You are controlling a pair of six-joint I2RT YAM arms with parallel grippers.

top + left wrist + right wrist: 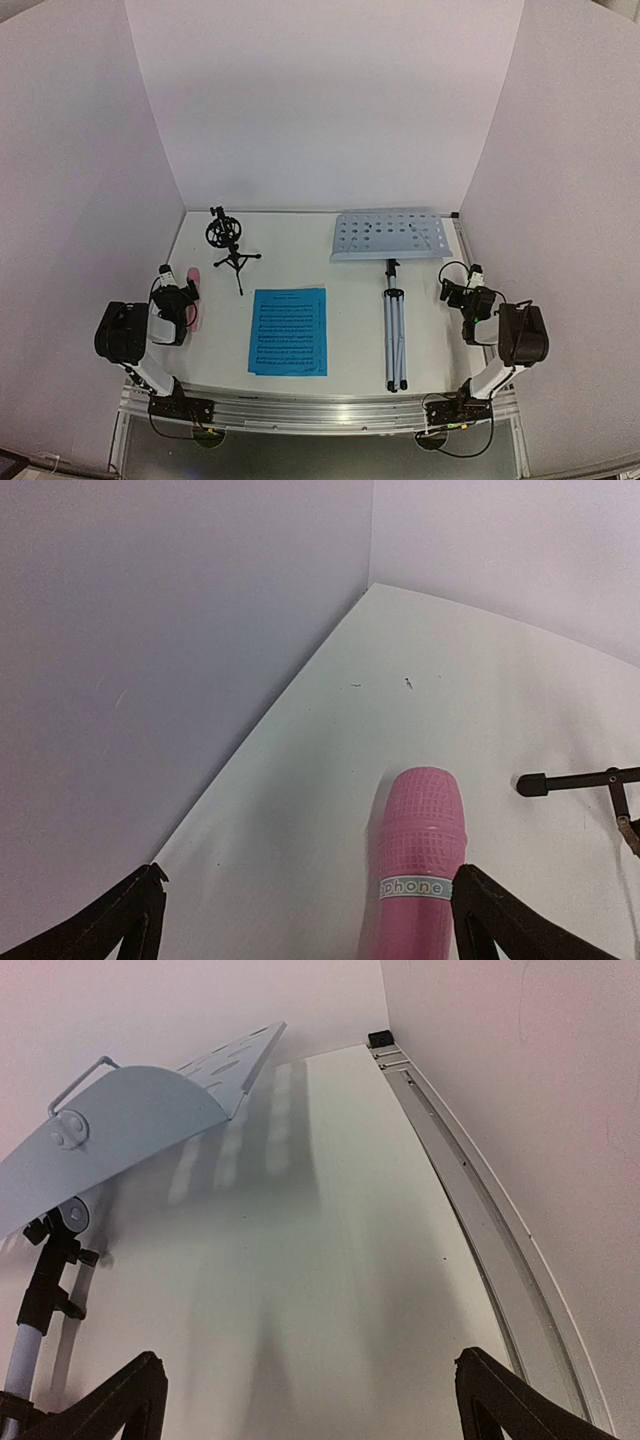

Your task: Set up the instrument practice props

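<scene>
Locate the stand (390,237) lying flat on the white counter (350,300), right of centre: perforated pale-blue desk toward the back wall, folded silver legs (396,335) pointing at the near edge. Find the blue sheets (290,331) stacked flat at centre, left of the legs and apart from them. See the black mount (228,240) upright at back left. Note the pink mic (191,296) lying just beside the left arm (150,325). Observe the right arm (500,330) at the right edge, apart from the stand.
</scene>
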